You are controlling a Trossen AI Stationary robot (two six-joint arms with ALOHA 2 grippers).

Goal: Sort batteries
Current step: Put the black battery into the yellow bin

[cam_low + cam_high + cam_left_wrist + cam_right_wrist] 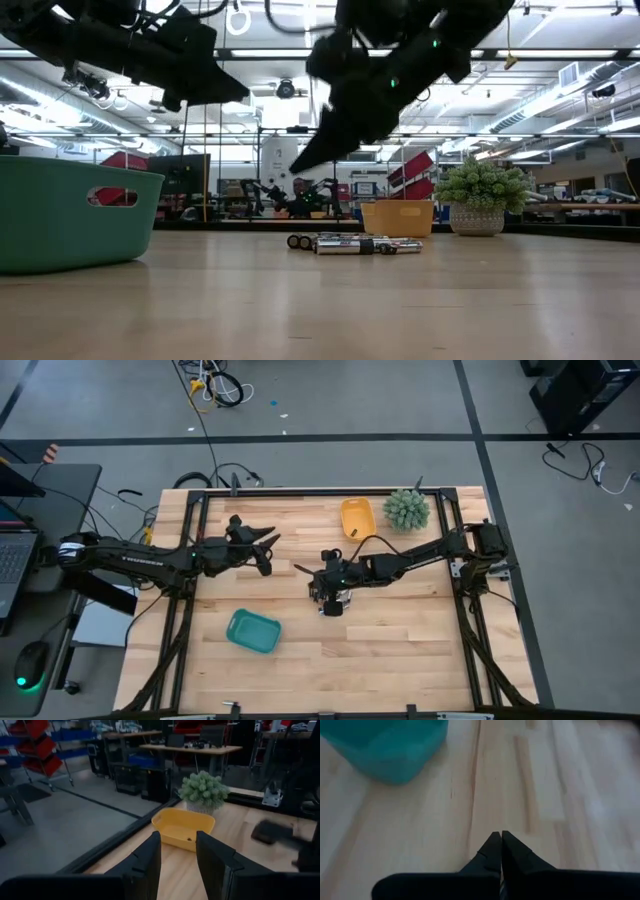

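Looking across the table, the batteries [355, 243] lie bunched mid-table under the right gripper [500, 840], fingers pinched together on nothing visible. They're small, stiff, smooth and probably roll, so I'd pinch across the barrel. Labels aren't readable. Farther off, the left gripper [178, 851] hovers parted and empty.

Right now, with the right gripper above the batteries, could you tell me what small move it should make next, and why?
Probably open the right gripper and lower it onto the batteries. Its fingers meet with nothing visible between them, and the cells lie on the table beneath it, so it seems to have closed empty.
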